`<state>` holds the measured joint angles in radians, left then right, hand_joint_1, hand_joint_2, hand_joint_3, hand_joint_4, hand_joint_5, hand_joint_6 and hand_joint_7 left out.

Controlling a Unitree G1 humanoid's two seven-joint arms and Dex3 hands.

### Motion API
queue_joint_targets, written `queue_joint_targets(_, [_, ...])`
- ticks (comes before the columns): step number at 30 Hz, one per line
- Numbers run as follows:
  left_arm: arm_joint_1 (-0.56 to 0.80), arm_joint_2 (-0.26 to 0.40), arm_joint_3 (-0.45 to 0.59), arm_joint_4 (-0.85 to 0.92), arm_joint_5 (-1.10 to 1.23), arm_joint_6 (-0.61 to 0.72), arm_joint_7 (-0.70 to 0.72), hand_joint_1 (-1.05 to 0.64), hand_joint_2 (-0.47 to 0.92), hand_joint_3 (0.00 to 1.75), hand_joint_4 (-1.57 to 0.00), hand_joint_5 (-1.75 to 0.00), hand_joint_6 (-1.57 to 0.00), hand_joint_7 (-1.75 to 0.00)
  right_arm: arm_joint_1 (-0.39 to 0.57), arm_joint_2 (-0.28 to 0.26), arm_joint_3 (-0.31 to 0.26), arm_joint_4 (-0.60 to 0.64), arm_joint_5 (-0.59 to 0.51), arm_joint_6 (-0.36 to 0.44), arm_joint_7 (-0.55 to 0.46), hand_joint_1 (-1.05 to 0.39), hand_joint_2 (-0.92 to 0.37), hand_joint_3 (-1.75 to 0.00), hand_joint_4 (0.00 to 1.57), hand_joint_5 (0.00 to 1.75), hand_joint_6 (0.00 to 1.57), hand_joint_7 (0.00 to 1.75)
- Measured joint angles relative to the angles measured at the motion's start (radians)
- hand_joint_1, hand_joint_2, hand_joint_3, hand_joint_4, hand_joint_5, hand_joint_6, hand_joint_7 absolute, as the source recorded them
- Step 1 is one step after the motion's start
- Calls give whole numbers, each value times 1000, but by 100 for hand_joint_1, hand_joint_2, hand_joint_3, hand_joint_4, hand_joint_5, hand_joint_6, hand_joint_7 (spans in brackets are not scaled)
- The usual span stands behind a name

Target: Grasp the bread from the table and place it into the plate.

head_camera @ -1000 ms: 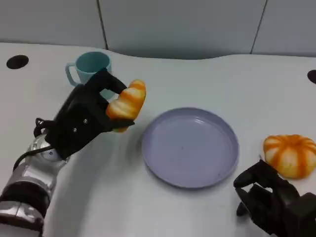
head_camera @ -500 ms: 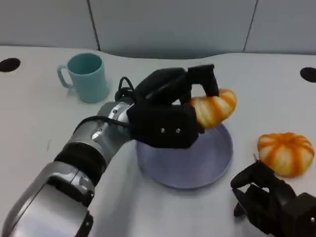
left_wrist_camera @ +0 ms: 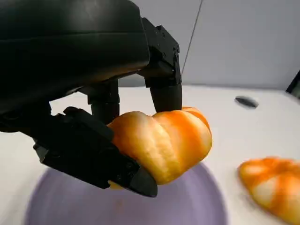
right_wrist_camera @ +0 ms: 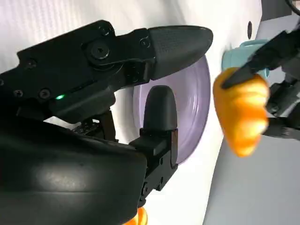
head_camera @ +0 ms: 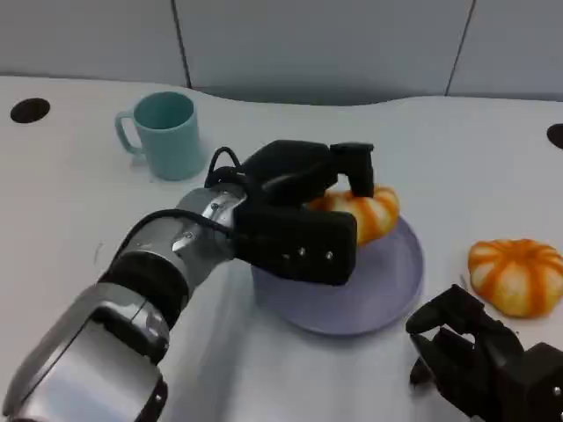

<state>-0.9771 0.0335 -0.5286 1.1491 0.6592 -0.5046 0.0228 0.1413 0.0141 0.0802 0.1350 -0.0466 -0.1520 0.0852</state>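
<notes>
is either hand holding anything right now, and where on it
The left hand holds the bread above the plate, fingers clamped across one end of it. The right hand holds nothing.

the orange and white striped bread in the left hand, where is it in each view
Head view: the orange and white striped bread sits at picture centre, held by the black left hand over the far rim of the round lilac plate.
Left wrist view: bread at centre, between the fingers.
Right wrist view: bread at the right edge.
Shared landmark: the lilac plate.
</notes>
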Motion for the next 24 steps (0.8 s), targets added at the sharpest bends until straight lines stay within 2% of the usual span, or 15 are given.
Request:
queue_joint_targets(1, [0, 0, -4, 2, 9, 4, 2, -49, 87, 2, -45, -162, -41, -148, 1, 0, 0, 0, 0, 0, 0, -27, -92, -32, 65, 175, 36, 175])
queue_joint_targets(2, [0, 0, -6, 2, 12, 7, 3, -55, 90, 2, -33, -132, -39, -114, 2, 0, 0, 0, 0, 0, 0, -28, -92, -33, 63, 175, 36, 175])
queue_joint_targets(4, [-7, 8, -34, 2, 40, 13, 8, -58, 91, 1, -29, -111, -41, -89, 3, 0, 0, -2, 0, 0, 0, -28, -92, -33, 62, 175, 36, 175])
queue_joint_targets(7, [-21, 21, -69, 2, 80, 20, 8, -59, 92, 0, -28, -105, -43, -82, 6, 0, -1, -5, 1, 0, 1, -28, -92, -33, 61, 175, 36, 175])
queue_joint_targets(14, [-31, 24, -73, 2, 90, 21, 8, -59, 92, 0, -28, -104, -44, -79, 8, 0, -1, -9, 1, 1, 2, -28, -92, -33, 61, 175, 36, 175])
queue_joint_targets(15, [-31, 24, -73, 2, 90, 21, 8, -77, 92, 8, -12, -60, -23, -45, 8, 0, -1, -9, 1, 1, 2, -28, -92, -33, 61, 175, 36, 175])
queue_joint_targets(17, [-33, 27, -74, 2, 90, 21, -11, -90, 92, 16, -2, -25, -9, -21, 8, 0, -2, -8, 1, 0, 2, -28, -92, -33, 60, 175, 36, 175])
queue_joint_targets(20, [-41, 40, -75, 1, 89, 21, -59, -93, 92, 18, 0, -15, -6, -14, 8, -3, -3, -8, 0, 0, 3, -28, -92, -33, 59, 175, 36, 175])
queue_joint_targets(24, [-52, 49, -74, 0, 89, 21, -72, -93, 92, 19, 0, -14, -6, -13, 7, -7, -3, -8, 0, 0, 4, -28, -92, -33, 59, 175, 35, 175])
